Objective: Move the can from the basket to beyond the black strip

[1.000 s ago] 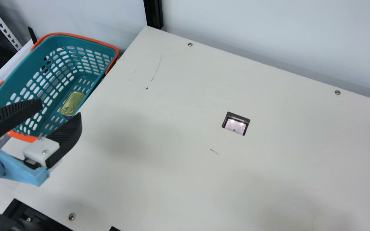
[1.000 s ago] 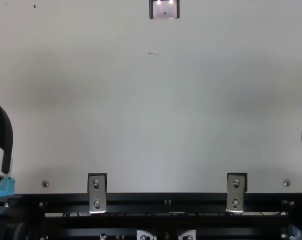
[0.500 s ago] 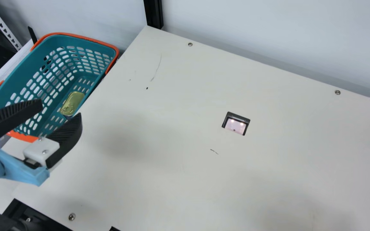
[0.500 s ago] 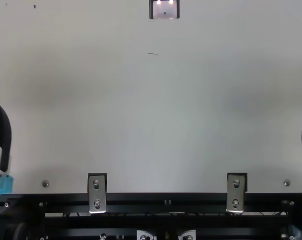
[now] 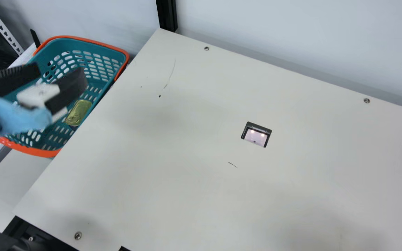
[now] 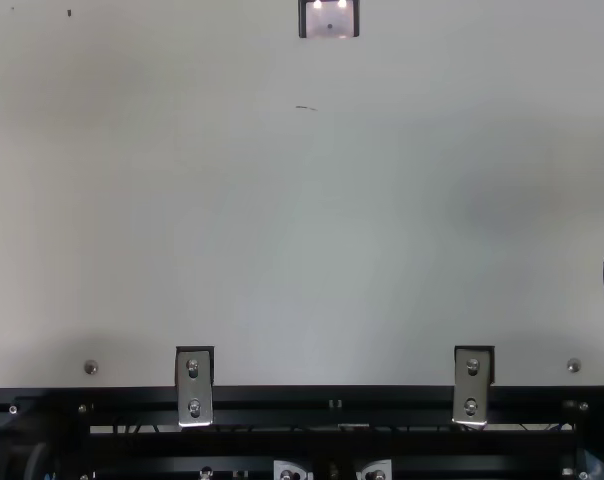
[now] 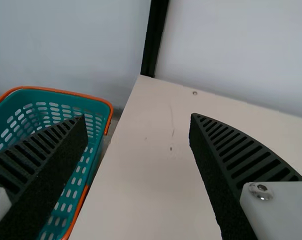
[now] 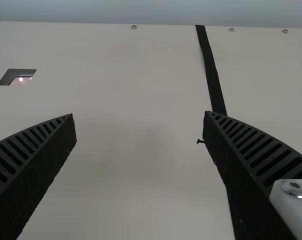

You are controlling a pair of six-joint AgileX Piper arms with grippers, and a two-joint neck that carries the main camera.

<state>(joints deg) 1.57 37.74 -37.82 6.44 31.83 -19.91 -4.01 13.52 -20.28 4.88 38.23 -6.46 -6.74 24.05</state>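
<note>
the left gripper [image 5: 60,71] was wide open, with nothing between its fingers. it hung high by the basket [image 5: 30,150], likely so it could dip in without bumping the rim, and the wide gap looked made to fit around the can [image 5: 78,112]. the can lay low inside the basket, near the wall next to the table [image 5: 222,198]. that wall might get in the way of a finger, so a slow, straight dip seemed best. farther off, the right gripper [image 8: 139,120] was open too and held nothing, over the table near the black strip [image 8: 216,90]. the strip was well apart from the basket, so the right arm might have to help later. the job was at its start, with the can waiting to be picked up.
</note>
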